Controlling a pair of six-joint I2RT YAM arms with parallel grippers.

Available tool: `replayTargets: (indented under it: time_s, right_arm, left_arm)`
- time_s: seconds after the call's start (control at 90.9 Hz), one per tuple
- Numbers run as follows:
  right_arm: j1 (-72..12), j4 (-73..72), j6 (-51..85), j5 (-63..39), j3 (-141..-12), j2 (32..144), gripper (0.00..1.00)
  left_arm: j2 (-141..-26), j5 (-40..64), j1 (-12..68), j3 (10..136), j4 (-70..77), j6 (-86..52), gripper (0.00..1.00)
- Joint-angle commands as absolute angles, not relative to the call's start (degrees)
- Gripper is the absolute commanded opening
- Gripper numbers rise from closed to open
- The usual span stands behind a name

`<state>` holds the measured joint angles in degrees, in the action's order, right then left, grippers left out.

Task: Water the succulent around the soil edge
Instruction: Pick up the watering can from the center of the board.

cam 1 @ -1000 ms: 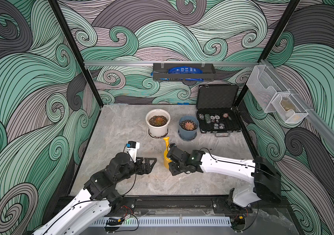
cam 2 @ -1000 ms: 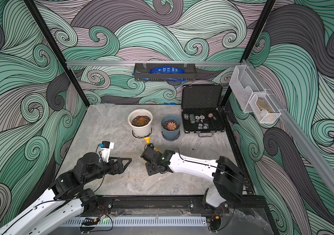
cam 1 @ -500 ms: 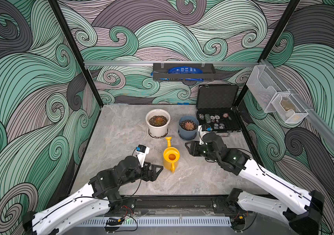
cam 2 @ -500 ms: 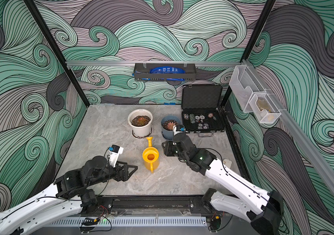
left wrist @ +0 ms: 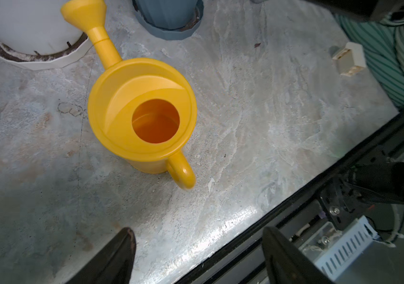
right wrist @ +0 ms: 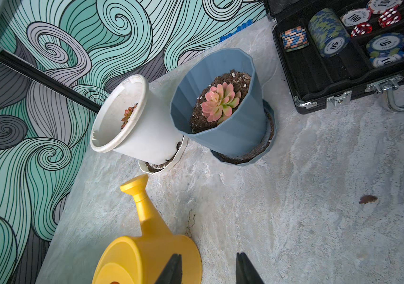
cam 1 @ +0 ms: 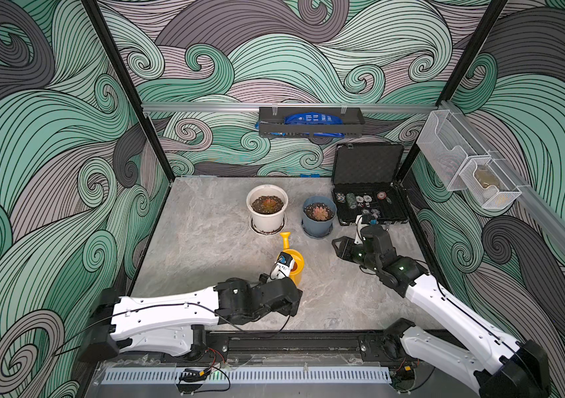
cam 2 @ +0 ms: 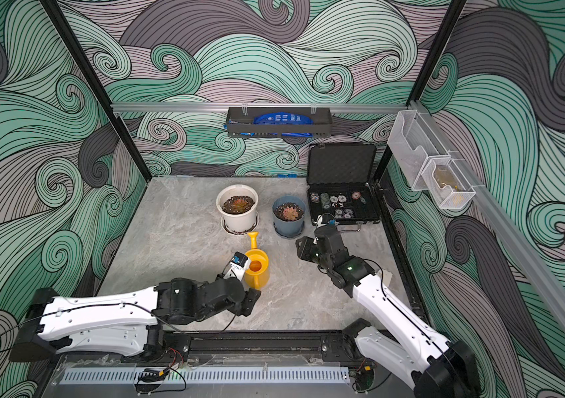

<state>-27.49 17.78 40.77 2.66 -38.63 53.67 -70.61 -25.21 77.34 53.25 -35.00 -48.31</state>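
Clock bearings are read from a top view, 12 o'clock toward the back wall.

- The succulent sits centred in its white pot at the back of the table. The soil edge is a dark ring, exposed all round and not yet reached.
- The watering can stands upright on the table at 5 o'clock from the pot, and nothing grips it. Its spout points at about 11 o'clock, toward the pot's base. That suits a short lift and tip rather than a re-aim.
- The handle faces 6 o'clock, toward the left gripper. Its jaws are spread wide and empty, just short of the loop. Judged step: approach to grasp the handle.
- The right gripper hovers at 2 o'clock from the can, part-open with nothing between the fingers. It is likely standing clear to leave the handle side free.
- A blue-grey pot stands at 3 o'clock from the white one, close enough to catch a stray pour.
- I cannot tell whether the can holds water, because the fill hole shows only orange shadow.
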Motion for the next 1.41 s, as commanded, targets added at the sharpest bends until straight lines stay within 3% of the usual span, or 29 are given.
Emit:
replayTargets:
  time_s: [0.0,0.539,0.693,0.869,1.145,1.398]
  right_arm:
    - [-25.9,13.7,40.7,-0.2,-37.7,52.0,0.4]
    - [-22.7,9.1,41.8,-6.3,-32.5,52.1,0.36]
    - [-22.6,9.0,41.8,-6.5,-32.5,52.3,0.36]
    - [-22.6,9.0,41.9,-6.7,-32.4,52.3,0.36]
    - [-22.6,9.2,41.8,-7.1,-32.7,52.9,0.34]
    - [-22.6,9.1,41.8,-7.2,-32.6,53.0,0.34]
  left_arm:
    - [-74.3,-28.6,77.7,56.4,-39.0,-54.7,0.81]
    - [-89.6,-32.1,76.9,63.6,-40.8,-57.9,0.72]
    - [-91.0,-32.1,76.0,63.3,-38.9,-56.7,0.69]
    - [-92.2,-32.2,74.9,63.2,-37.5,-56.3,0.59]
    - [-93.7,-32.5,73.5,64.5,-35.9,-56.0,0.58]
    - [-93.6,-31.1,71.7,63.3,-34.7,-55.8,0.51]
